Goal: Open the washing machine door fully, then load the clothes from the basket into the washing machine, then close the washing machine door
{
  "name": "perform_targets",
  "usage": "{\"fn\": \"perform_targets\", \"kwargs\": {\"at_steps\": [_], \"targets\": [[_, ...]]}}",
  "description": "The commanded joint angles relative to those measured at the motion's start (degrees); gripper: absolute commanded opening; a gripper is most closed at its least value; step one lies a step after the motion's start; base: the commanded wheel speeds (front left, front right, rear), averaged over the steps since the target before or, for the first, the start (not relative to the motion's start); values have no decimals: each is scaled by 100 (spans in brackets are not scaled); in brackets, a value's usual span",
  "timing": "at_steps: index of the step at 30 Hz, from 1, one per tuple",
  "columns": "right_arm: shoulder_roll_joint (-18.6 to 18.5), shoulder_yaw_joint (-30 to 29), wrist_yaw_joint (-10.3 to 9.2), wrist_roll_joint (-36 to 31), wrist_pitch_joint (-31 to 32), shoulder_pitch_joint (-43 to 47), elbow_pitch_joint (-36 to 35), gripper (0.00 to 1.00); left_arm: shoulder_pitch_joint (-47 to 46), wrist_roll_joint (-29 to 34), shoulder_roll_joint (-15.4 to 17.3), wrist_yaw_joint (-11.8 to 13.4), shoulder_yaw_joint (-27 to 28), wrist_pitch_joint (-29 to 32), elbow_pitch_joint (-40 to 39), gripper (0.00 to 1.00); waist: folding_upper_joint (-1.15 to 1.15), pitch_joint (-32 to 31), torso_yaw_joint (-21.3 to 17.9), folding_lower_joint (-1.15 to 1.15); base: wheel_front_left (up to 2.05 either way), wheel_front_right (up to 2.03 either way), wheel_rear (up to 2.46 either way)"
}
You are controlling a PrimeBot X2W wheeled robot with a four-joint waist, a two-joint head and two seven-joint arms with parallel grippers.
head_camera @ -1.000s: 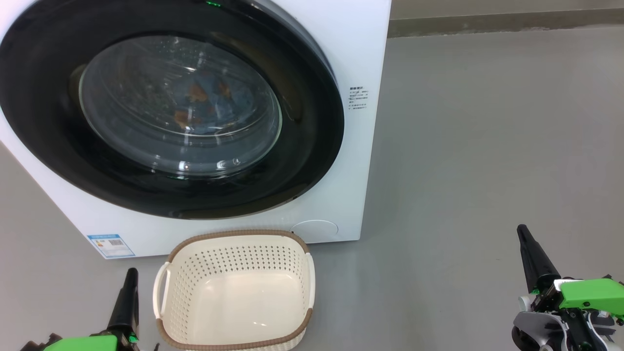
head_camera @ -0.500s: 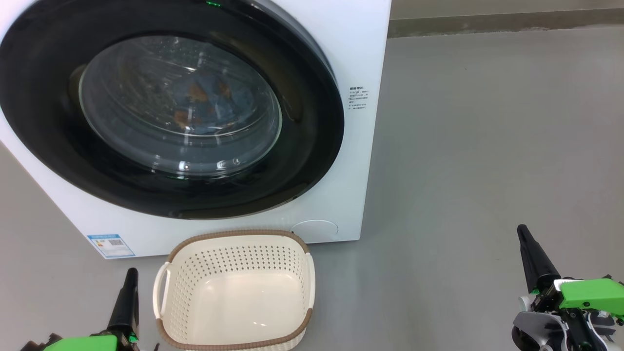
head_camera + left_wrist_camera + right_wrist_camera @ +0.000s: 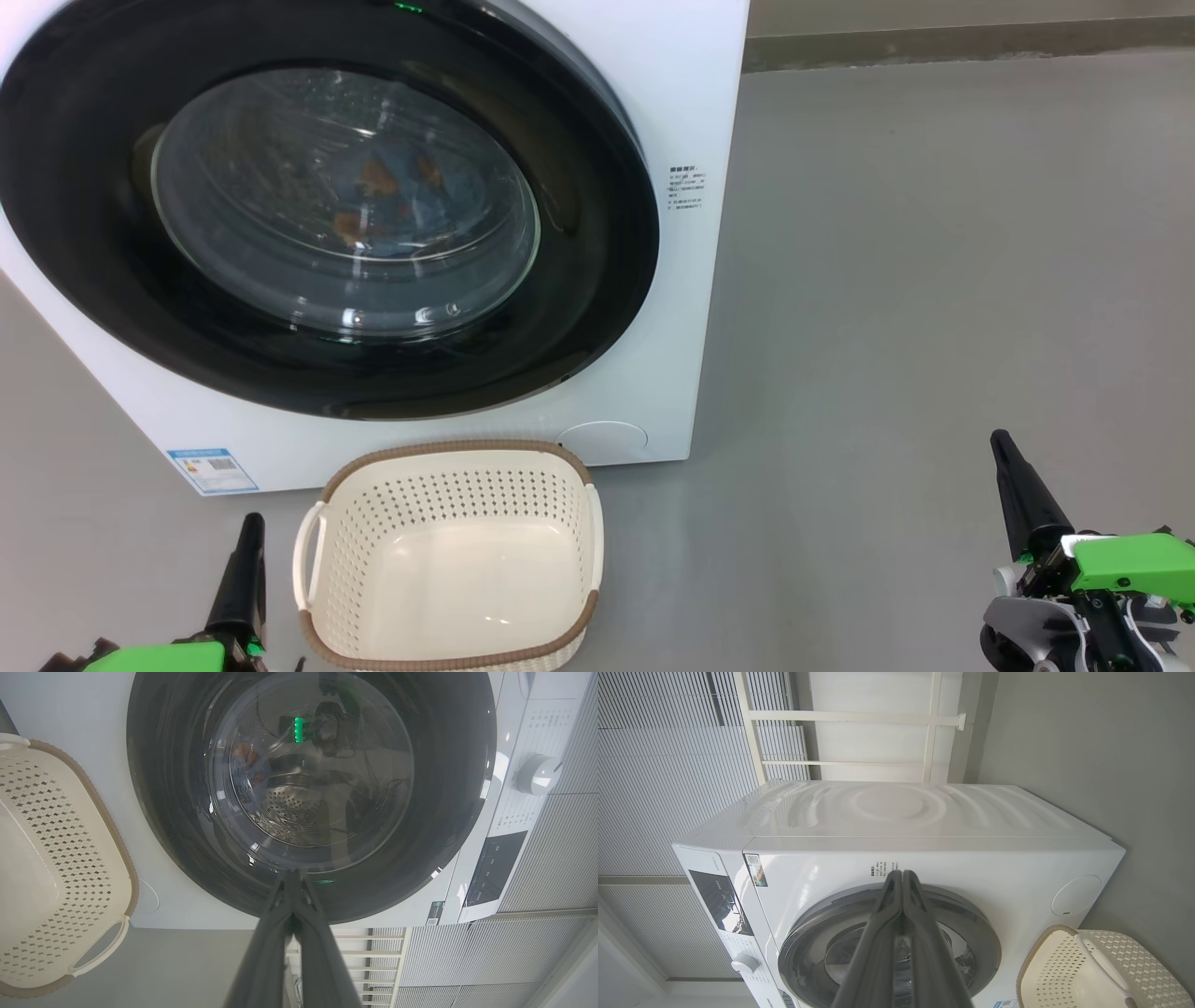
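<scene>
Change since a second ago: nothing has moved; both arms, the basket and the door sit exactly where they were.
Progress: as I judge it, all three steps look done, since the clothes are inside, the basket is bare and the door appears shut; nothing seems left to do.
Washing machine (image 3: pixel 691 280): a big white front-loader that takes up the upper left of the head view and stands on a grey floor.
Washing machine door (image 3: pixel 579 308): a glossy black ring around a bulging glass bowl, lying flush against the white front, above and beyond both of my grippers, which do not touch it.
Basket (image 3: pixel 448 446): cream, perforated, with a brown rim; it sits on the floor just in front of the machine with nothing in it.
Clothes (image 3: pixel 383 196): blue fabric with orange-brown marks, seen through the glass, resting inside the drum, out of my reach behind the door.
Left gripper (image 3: pixel 250 523): fingers pressed together on nothing, pointing up at the machine just beside the basket's left handle.
Right gripper (image 3: pixel 1004 443): fingers also pressed together and holding nothing, low at the right, well apart from the basket and the machine.
</scene>
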Motion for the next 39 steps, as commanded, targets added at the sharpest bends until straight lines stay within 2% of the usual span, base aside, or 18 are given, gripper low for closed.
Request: {"fn": "perform_targets", "kwargs": {"at_steps": [1, 39], "targets": [[-45, 102, 2, -7, 39, -90, -168, 0, -160, -46, 54, -31, 180, 36, -178, 0, 0, 0, 0, 0, 0, 0, 0], [-41, 97, 2, -11, 43, -91, -168, 0, -160, -47, 54, -31, 179, 35, -178, 0, 0, 0, 0, 0, 0, 0, 0]]}}
